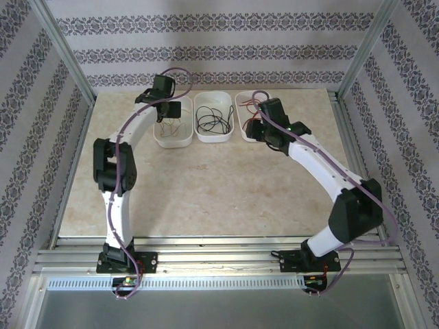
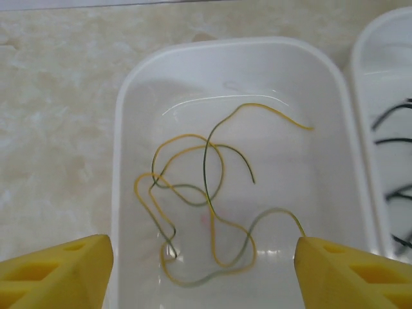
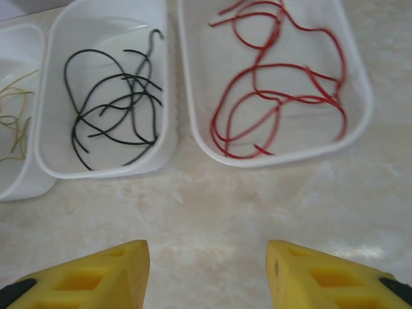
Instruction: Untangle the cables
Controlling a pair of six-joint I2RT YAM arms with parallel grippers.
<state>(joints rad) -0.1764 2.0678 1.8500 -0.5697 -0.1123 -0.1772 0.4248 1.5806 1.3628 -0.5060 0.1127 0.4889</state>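
1. The cables are sorted by colour into three white trays at the 12 o'clock end of the desk [image 3: 212,206]. The yellow-green cables [image 2: 205,174] are in the left tray [image 2: 119,161], the black cables [image 3: 135,96] in the middle tray [image 3: 103,172] and the red cables [image 3: 277,96] in the right tray [image 3: 283,158].
2. No wire bridges two trays, so I judge the task close to done. Within each tray the strands still loop over one another.
3. Your left pincer [image 2: 203,261] hangs over the left tray with its jaws wide and nothing between them. One yellow-green end lies just beside the finger at 4 o'clock in the left wrist view.
4. Your right pincer [image 3: 207,270] is over bare desk with its jaws apart and holding nothing. The red tray is at its 1 o'clock and the black tray at its 11 o'clock.
5. Snagging is the first risk. If you lift the left arm carelessly, that nearby end could catch on the foam pad and drag the whole yellow-green bundle out with it.
6. Mixing is the second risk. These wires are very light, so a strand flicked towards 3 o'clock could land among the black ones.
7. The trays are the third risk. They look light, so a finger that clips a rim could slide or tip one and spill its cables.
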